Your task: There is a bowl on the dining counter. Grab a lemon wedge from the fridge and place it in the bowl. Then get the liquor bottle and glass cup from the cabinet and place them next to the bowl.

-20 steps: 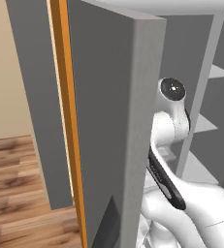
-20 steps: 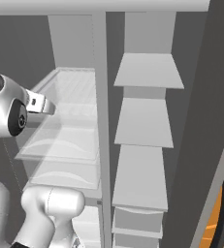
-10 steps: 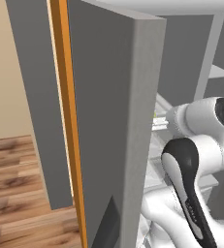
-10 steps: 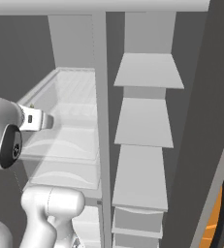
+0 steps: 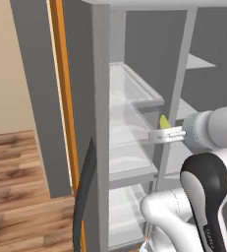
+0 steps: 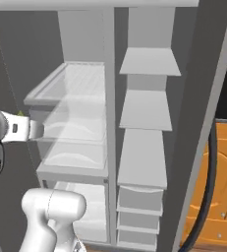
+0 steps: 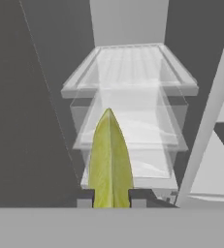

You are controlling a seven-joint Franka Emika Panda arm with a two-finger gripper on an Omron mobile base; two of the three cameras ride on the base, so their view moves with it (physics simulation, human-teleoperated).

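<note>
One open grey fridge (image 6: 110, 98) with clear glass shelves on one side and narrow white shelves beside them. One white robot arm with dark joints (image 5: 203, 182), reaching in front of the glass shelves. One two-finger gripper (image 7: 111, 203), jaws narrow and clamped on one yellow-green lemon wedge (image 7: 109, 162), held in the air, point forward, before the shelves.

The fridge (image 6: 110, 123) stands open. Its left compartment holds translucent glass shelves (image 6: 78, 83) stacked one above another, with a clear drawer (image 7: 130, 121) beneath the top shelf. The right compartment carries opaque grey shelves (image 6: 147, 106). Wooden floor (image 5: 16, 197) lies left of the fridge.
</note>
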